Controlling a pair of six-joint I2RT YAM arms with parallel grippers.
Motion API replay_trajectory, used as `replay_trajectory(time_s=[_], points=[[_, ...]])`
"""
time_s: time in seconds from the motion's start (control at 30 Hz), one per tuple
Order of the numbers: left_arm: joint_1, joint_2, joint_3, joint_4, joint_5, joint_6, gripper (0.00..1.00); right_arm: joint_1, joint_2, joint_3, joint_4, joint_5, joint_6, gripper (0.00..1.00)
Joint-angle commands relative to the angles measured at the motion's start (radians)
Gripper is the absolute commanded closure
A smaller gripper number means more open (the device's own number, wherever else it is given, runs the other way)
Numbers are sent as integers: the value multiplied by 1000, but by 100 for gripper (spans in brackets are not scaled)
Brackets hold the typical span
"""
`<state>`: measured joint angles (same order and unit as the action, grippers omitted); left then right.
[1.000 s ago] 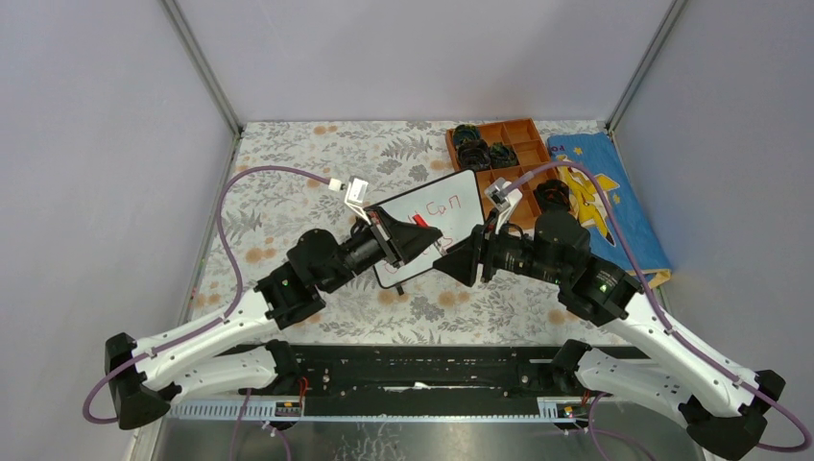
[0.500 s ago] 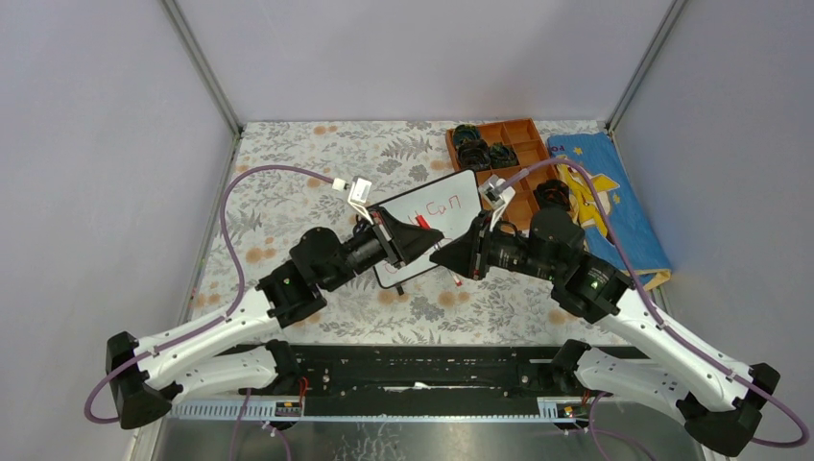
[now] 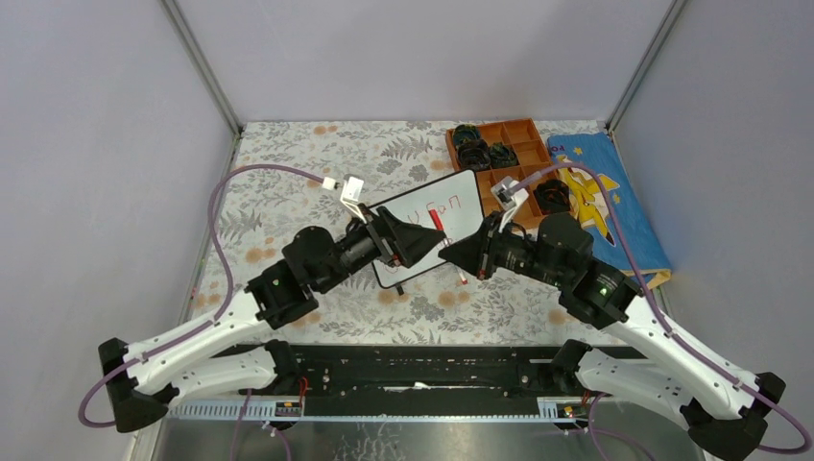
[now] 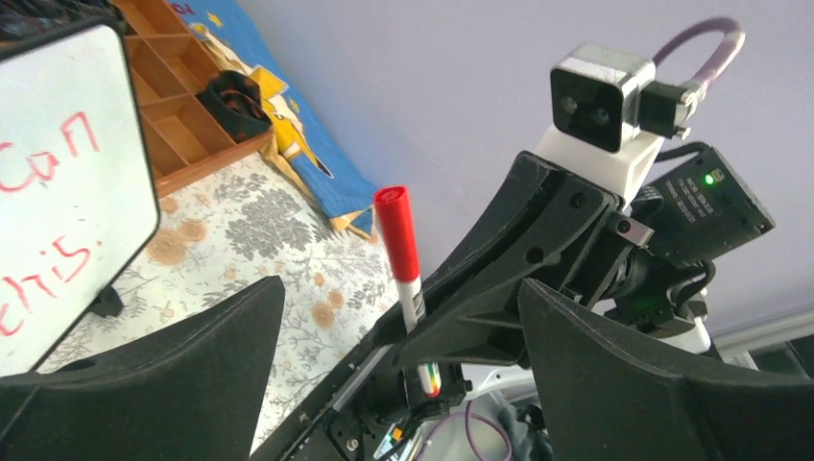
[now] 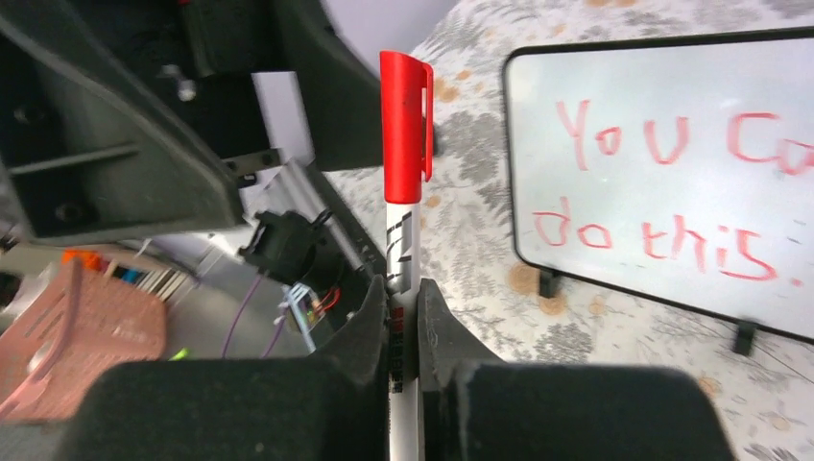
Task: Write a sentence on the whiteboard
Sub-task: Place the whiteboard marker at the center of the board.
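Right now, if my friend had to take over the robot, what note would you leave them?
Left end effector: open wide, with a finger on each side of the red marker, not touching it.
Right end effector: shut on the marker's white barrel. The red cap is on and sticks out past the fingers.
Whiteboard: stands on its little feet on the flowery table, beside the brown compartment tray.
Done: the sentence "You can do this." is written in red, in two lines.
Left: probably only putting the marker down. I see nothing more to write.
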<state>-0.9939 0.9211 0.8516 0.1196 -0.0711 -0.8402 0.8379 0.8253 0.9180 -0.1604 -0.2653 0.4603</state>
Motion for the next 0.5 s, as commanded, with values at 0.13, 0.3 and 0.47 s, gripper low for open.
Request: replay_trajectory(time_s=[0.13, 0.3, 0.47], points=[[0, -218, 13, -240, -279, 147, 1, -4, -80, -23, -262, 433, -2, 100], [0, -329, 21, -373, -412, 402, 1, -4, -100, -145, -383, 597, 79, 100], [-1, -348, 17, -479, -589, 595, 1, -3, -106, -301, -382, 663, 199, 100]])
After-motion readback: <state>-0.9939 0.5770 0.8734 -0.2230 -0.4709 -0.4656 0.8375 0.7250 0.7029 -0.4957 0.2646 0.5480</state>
